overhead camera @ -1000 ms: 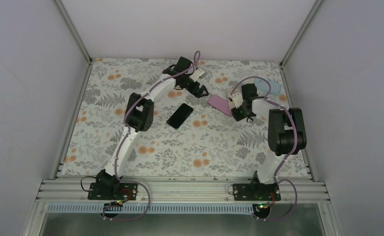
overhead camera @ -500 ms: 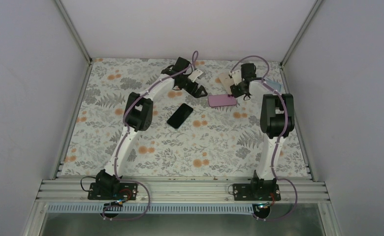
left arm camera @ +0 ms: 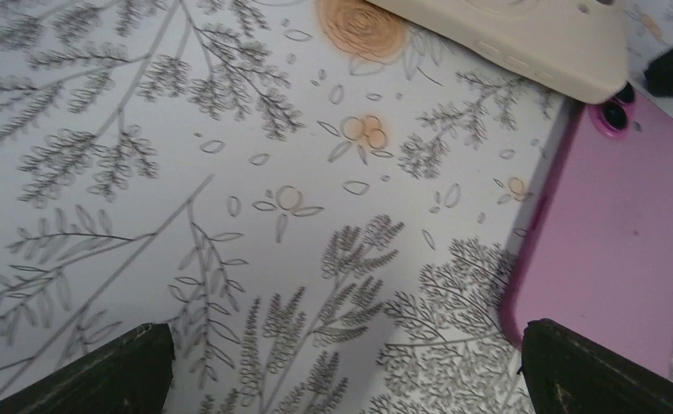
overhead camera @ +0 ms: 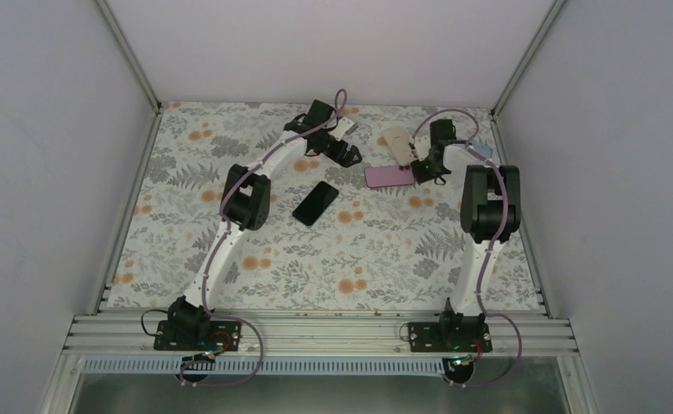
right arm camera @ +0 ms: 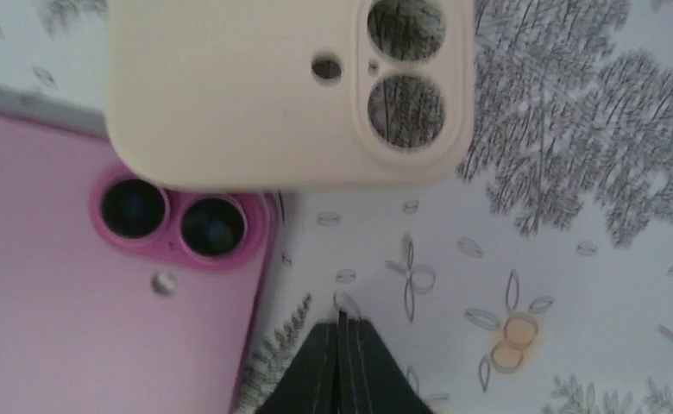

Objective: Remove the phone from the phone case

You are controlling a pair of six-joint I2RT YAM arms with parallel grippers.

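Note:
A pink phone case [overhead camera: 389,176] with a phone in it lies back up on the floral cloth; its two dark lenses [right arm camera: 171,220] show. In the left wrist view the pink phone case [left arm camera: 618,241] lies at the right, its near corner by my right fingertip. My left gripper [overhead camera: 340,155] [left arm camera: 350,379] hovers open just left of it, nothing between its fingers. My right gripper [overhead camera: 421,168] [right arm camera: 342,332] is shut and empty, its tip on the cloth beside the pink phone case [right arm camera: 100,328], near the lens end.
An empty cream case [overhead camera: 395,141] [right arm camera: 273,86] [left arm camera: 523,34] lies just beyond the pink one, overlapping its lens end. A black phone [overhead camera: 315,203] lies screen up mid-table. A pale blue case [overhead camera: 481,152] sits at the far right by the wall.
My right arm swung from mid-table to the far side. The pink case turned from a diagonal to lying crosswise. The left arm barely moved.

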